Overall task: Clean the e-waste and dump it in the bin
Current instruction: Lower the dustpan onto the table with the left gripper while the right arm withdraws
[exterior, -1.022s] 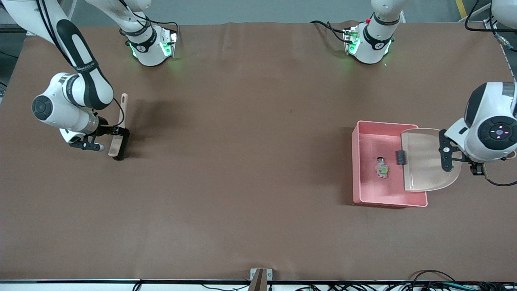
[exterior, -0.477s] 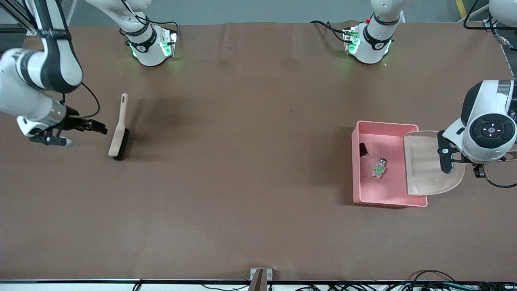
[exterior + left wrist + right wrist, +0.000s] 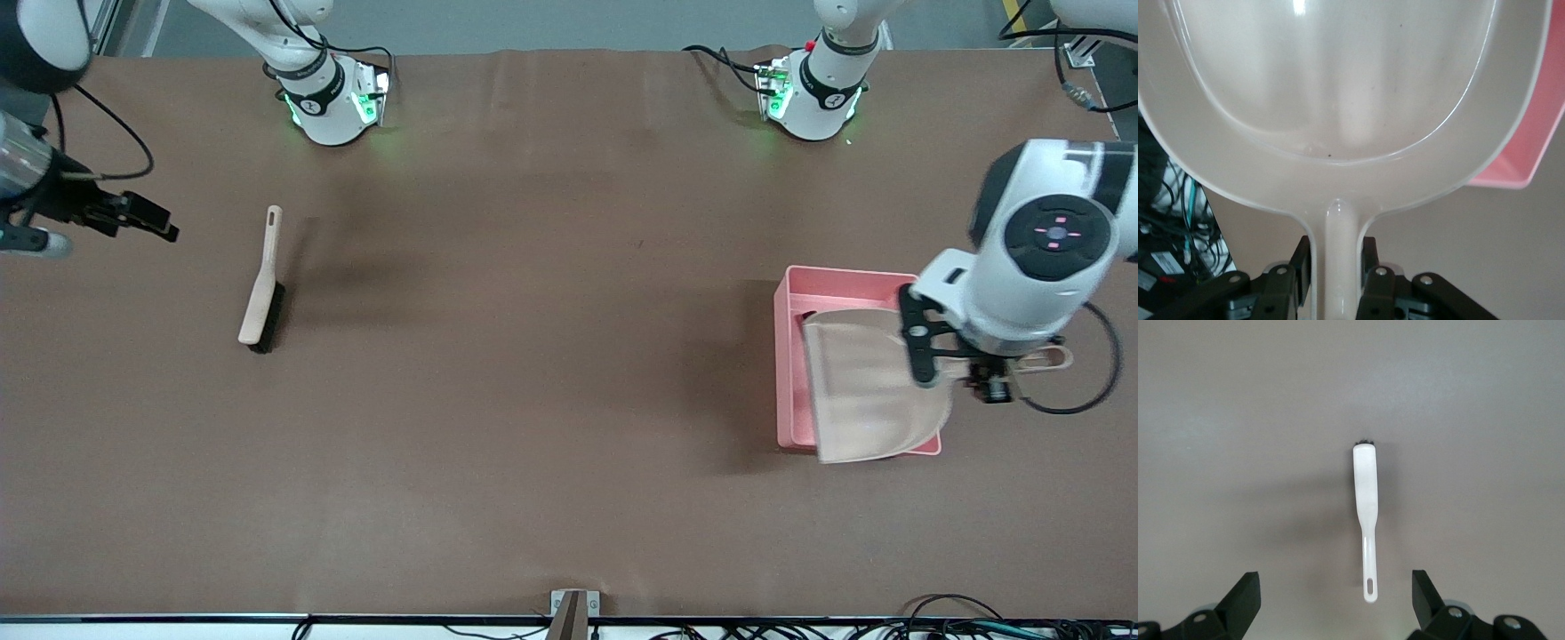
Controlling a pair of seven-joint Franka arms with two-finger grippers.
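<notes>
The pink bin sits toward the left arm's end of the table. The beige dustpan hangs tilted over it and covers most of its inside. My left gripper is shut on the dustpan's handle. The left wrist view shows the pan's scoop empty, with a corner of the bin beneath it. Both bits of e-waste are hidden under the dustpan. My right gripper is open and empty, up over the table at the right arm's end.
A beige hand brush with dark bristles lies on the brown table beside my right gripper. It also shows in the right wrist view, below the open fingers.
My left gripper swung the dustpan over the bin, covering the two e-waste bits that lay in it. My right gripper rose from the brush and drew away toward the table's end.
</notes>
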